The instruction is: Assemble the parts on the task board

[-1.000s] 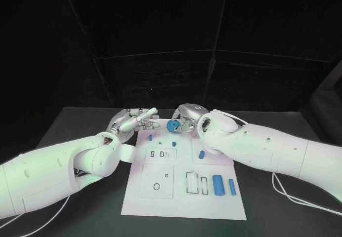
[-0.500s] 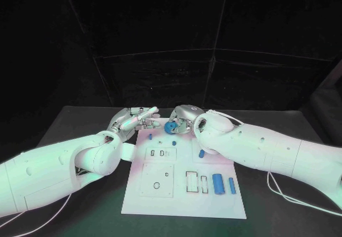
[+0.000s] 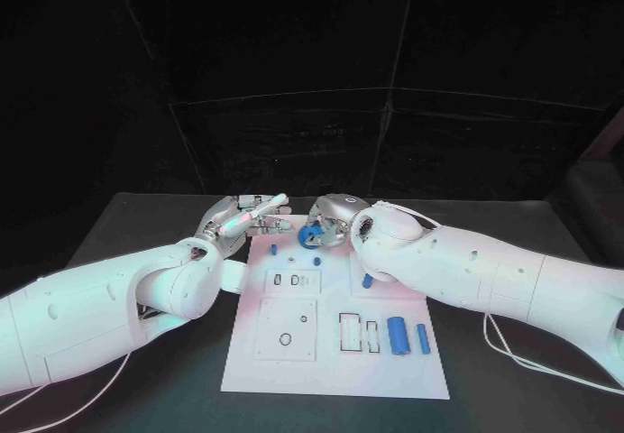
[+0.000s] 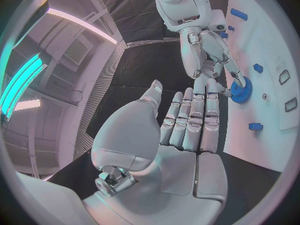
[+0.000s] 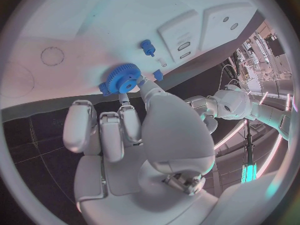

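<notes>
Two hands meet at the far end of the board (image 3: 333,361) in the head view. The right hand (image 3: 333,219) pinches a blue gear (image 3: 312,234) at its fingertips, just over the board's far edge. The left hand (image 3: 242,218) hovers beside it with its fingers stretched out toward the gear, holding nothing. Nearer the robot than the fingers, small blue pegs (image 3: 405,338) lie side by side on the board, well apart from both hands.

From the left wrist, the left hand (image 4: 181,130) shows its fingers (image 4: 195,116) straight and pressed together, thumb held apart, nothing between them. Just past their tips the right hand (image 4: 209,47) reaches down, and the gear (image 4: 240,90) sits under its fingertips, at or just above the board (image 4: 275,45); whether it touches the surface cannot be told.

From the right wrist, the right hand (image 5: 134,135) holds the gear (image 5: 124,78) between thumb and one fingertip, the other fingers curled alongside. A small blue part (image 5: 147,47) stands on the board (image 5: 94,25) just beyond the gear.

The grip looks thin, at the gear's rim only. If the gear is tilted when it is lowered, it could jam on its seat or slip from the pinch and roll off the far edge. The left fingers are close enough to knock it.
</notes>
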Motion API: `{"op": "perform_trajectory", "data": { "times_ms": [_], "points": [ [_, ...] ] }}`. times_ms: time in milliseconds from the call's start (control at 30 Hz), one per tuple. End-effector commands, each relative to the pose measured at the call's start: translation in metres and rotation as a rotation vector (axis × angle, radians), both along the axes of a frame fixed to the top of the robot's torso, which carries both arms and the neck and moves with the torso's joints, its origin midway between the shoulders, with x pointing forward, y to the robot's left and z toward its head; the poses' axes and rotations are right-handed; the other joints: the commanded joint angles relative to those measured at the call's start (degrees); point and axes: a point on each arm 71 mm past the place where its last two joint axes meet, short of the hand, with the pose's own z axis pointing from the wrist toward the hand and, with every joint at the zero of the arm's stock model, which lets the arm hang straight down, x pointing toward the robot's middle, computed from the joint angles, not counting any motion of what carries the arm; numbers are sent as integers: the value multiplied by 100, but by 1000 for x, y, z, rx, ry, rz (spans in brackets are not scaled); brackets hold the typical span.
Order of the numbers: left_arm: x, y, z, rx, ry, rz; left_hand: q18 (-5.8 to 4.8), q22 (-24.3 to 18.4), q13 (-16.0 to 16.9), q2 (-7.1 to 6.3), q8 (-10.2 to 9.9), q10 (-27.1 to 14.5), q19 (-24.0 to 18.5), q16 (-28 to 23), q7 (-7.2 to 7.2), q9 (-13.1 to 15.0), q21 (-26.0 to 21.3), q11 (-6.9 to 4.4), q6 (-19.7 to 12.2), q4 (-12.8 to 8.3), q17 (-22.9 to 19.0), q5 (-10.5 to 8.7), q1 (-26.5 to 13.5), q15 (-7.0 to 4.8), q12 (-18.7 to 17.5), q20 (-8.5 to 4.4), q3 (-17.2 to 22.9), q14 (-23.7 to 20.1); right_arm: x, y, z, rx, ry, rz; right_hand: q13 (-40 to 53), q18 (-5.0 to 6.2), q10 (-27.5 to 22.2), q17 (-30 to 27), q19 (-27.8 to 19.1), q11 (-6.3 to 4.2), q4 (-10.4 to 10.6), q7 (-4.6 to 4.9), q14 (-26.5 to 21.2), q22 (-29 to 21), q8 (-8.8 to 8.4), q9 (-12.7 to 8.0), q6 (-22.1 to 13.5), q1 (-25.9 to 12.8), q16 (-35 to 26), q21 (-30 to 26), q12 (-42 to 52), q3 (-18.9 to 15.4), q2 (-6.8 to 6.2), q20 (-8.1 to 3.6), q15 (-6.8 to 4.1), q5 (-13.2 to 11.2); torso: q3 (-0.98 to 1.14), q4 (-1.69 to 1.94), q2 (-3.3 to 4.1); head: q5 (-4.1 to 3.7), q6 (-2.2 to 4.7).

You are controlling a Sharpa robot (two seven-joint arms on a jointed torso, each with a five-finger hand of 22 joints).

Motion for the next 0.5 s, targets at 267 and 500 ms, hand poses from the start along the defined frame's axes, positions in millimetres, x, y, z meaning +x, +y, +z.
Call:
{"op": "perform_trajectory", "data": {
  "times_ms": [267, 500],
  "points": [
    [0, -1, 1, -4, -6, -13, 76, -8, -8, 54, -34, -26, 48, -35, -5, -6, -29, -4, -26, 2, 8, 31, 2, 14, -33, -8, -30, 29, 1, -1, -1, -13, 17, -6, 77, -84, -91, 942, 6, 95, 175, 89, 479, -10, -225, -4, -313, -97, 6, 18, -118, -179, -29, 102, 105, -112, 0, -1, -2, 3, -7],
    [0, -1, 1, -3, -5, -13, 76, -8, -8, 54, -34, -26, 48, -35, -5, -6, -29, -4, -26, 2, 8, 31, 2, 14, -33, -8, -30, 29, 2, -3, -4, -36, 50, -13, 87, -82, -91, 948, 3, 98, 541, 86, 479, -12, -223, 17, -244, -445, 8, 20, -110, -366, 92, 118, 114, 329, 3, -1, -1, 7, -11]
  ]
}}
